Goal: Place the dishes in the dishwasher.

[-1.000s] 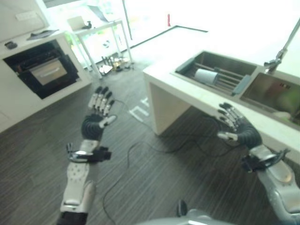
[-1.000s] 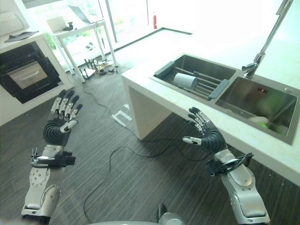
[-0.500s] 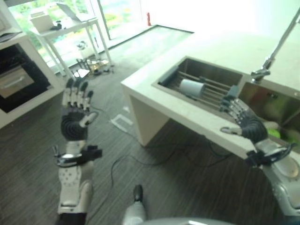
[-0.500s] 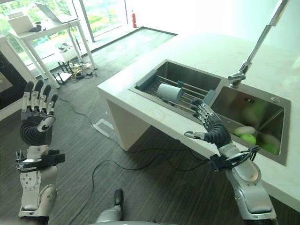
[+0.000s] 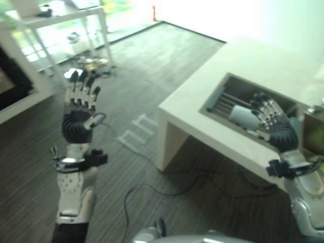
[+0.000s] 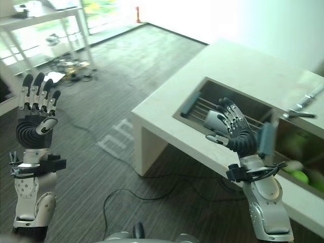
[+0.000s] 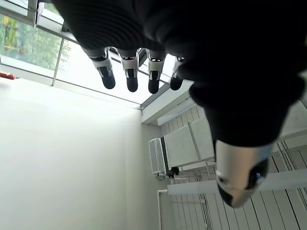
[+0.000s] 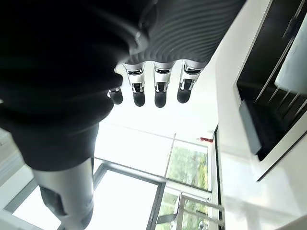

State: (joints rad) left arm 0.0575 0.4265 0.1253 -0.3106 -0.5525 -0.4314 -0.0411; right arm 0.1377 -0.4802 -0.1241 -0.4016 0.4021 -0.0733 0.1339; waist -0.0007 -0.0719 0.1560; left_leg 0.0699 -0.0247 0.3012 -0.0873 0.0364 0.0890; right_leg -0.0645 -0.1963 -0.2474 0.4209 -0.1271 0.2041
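A white cup (image 6: 212,119) lies on its side on the wire rack inside the sunken basin (image 6: 200,104) of the white counter (image 6: 243,66). My right hand (image 6: 236,132) is raised at the counter's near edge, just in front of the cup, open with straight fingers (image 8: 160,91) and holding nothing. Green and white round things (image 6: 299,175) sit in the second basin further right. Out over the floor on the left, my left hand (image 5: 77,116) is held upright, fingers (image 7: 129,76) spread, open and empty.
A faucet (image 6: 302,99) stands behind the basins. A white-legged table (image 6: 48,15) with clutter under it is at the far left. A dark appliance front (image 5: 9,76) shows at the left edge. Striped dark floor (image 6: 111,101) lies between me and the counter.
The whole view has swung, so the counter now sits further right. Both hands keep the same open, raised pose; the right hand now stands in front of the cup.
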